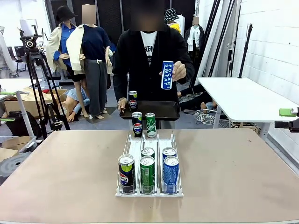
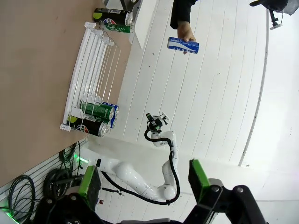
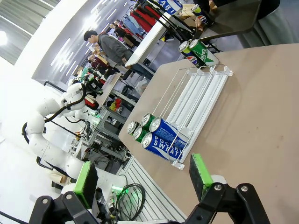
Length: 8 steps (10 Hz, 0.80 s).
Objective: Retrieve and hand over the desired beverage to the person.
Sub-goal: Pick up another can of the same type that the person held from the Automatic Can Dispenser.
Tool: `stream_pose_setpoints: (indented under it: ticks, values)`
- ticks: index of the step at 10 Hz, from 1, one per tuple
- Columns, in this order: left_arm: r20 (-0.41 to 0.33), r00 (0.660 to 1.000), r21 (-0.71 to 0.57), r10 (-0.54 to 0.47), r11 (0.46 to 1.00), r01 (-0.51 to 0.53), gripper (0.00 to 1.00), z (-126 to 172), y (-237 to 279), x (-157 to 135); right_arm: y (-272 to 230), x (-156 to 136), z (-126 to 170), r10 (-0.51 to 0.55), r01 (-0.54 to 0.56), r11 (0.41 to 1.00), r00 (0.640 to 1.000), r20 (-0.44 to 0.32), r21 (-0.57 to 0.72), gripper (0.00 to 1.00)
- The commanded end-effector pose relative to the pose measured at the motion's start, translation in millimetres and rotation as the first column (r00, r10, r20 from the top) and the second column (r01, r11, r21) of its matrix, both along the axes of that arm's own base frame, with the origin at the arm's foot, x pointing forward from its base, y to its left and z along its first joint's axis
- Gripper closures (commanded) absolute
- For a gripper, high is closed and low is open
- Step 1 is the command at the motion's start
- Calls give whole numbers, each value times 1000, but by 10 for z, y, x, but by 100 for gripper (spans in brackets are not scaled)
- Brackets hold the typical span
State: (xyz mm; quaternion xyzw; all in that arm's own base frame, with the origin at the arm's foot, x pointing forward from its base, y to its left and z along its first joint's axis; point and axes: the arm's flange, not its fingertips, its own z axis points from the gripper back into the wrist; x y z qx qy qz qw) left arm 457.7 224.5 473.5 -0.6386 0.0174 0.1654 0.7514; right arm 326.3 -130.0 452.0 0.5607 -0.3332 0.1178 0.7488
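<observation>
The person (image 1: pixel 148 56) stands at the table's far side and holds up a blue Pocari Sweat can (image 1: pixel 167 74) (image 2: pixel 183 45) in one hand. Their other hand carries a black tray (image 1: pixel 161 111) with a Pepsi can (image 1: pixel 132 100) on it. On the table a white wire rack (image 1: pixel 136 145) (image 2: pixel 88 70) (image 3: pixel 198 91) holds Pepsi (image 1: pixel 126 173), green (image 1: pixel 147 174) and blue Pocari cans (image 1: pixel 170 174) (image 3: pixel 163 142) at its near end. Two more cans (image 1: pixel 144 124) stand at its far end. My left gripper (image 2: pixel 145 184) and right gripper (image 3: pixel 144 177) are both open, empty and off the table.
A white side table (image 1: pixel 243 98) stands at the right and a camera tripod (image 1: pixel 35 70) at the left. The tan tabletop (image 1: pixel 233 172) is bare around the rack. Each wrist view shows the other white arm (image 2: pixel 161 168) (image 3: pixel 46 116) raised beside the table.
</observation>
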Motion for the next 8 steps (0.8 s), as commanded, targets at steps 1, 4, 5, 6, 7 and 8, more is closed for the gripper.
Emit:
stream_pose_setpoints:
  ticks: [1, 4, 5, 6, 7, 8]
  values:
    - [-5, 1000, 13, 2, 1000, -2, 0, 10, 0, -23, 22, 30, 8, -5, 4, 1000, 999, 32, 22, 0]
    - [-5, 1000, 13, 2, 1000, -2, 0, 10, 0, -23, 22, 30, 8, -5, 4, 1000, 999, 32, 22, 0]
    - [-5, 1000, 13, 2, 1000, -2, 0, 10, 0, -23, 22, 30, 8, -5, 4, 1000, 999, 32, 22, 0]
    - [-5, 1000, 13, 2, 1000, -2, 0, 10, 0, -23, 22, 30, 8, -5, 4, 1000, 999, 32, 22, 0]
    - [-5, 1000, 13, 2, 1000, -2, 0, 10, 0, -23, 22, 30, 8, -5, 4, 1000, 999, 32, 22, 0]
    - [-5, 1000, 13, 2, 1000, -2, 0, 10, 0, -23, 22, 30, 8, -5, 4, 1000, 999, 32, 22, 0]
